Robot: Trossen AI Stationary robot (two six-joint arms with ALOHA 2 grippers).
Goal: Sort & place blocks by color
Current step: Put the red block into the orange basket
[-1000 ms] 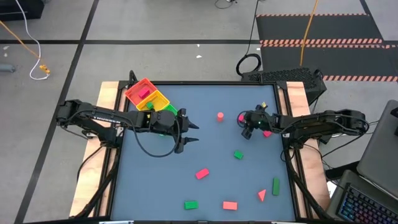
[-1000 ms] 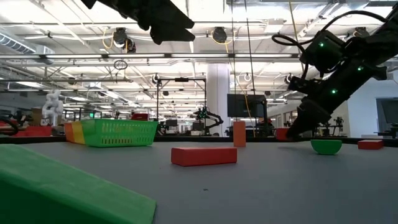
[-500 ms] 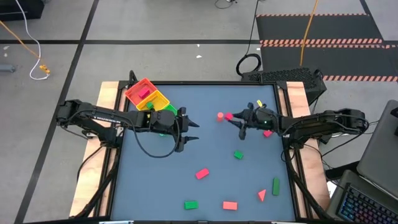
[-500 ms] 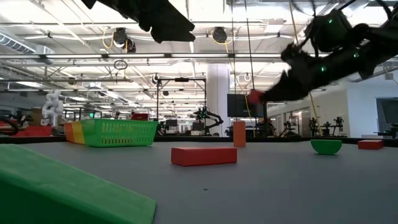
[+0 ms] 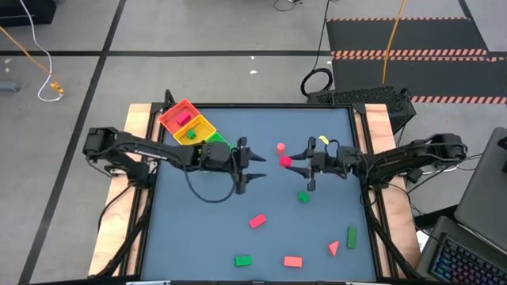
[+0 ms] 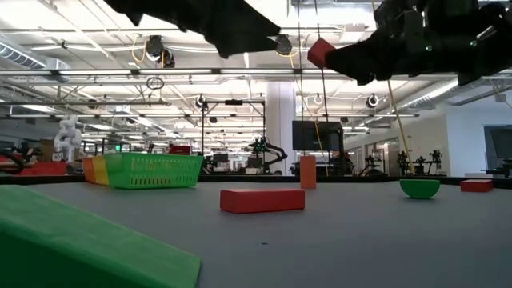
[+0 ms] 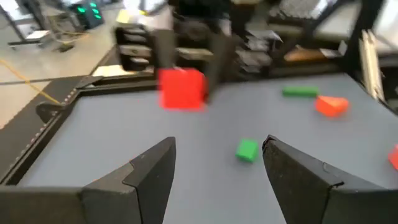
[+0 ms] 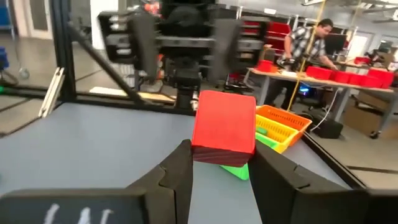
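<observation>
My right gripper (image 5: 288, 161) hangs over the table's middle, shut on a red cube (image 5: 284, 161); the low view shows the cube (image 6: 319, 52) high above the table. My left gripper (image 5: 260, 165) is open, level, and faces the cube from the left at a short gap; its wrist view shows the cube (image 7: 181, 88) beyond its tips. On the table lie a red cylinder (image 5: 280, 147), a green half-round block, a red brick (image 5: 257, 221), a green brick (image 5: 243, 260), another red brick (image 5: 292, 260), a red wedge (image 5: 333, 248) and a green brick (image 5: 351, 235). My right gripper pinches the red cube (image 8: 224, 127) between its two fingers (image 8: 180, 171), which sit on opposite side faces low on the cube. The fingers come level from the table's right side. The cube is lifted clear of the table and juts past the fingertips.
The red-yellow-green tray (image 5: 196, 130) sits at the table's far left corner behind my left arm, with blocks in it. Wooden rails (image 5: 138, 119) border the table's sides. A person (image 8: 314, 38) works at a bench in the room beyond.
My right gripper rose from the table with the red cube and carried it toward the table's left, turning its fingers from pointing down to level. The cube is lifted clear now. My left gripper moved right toward the cube, staying open.
</observation>
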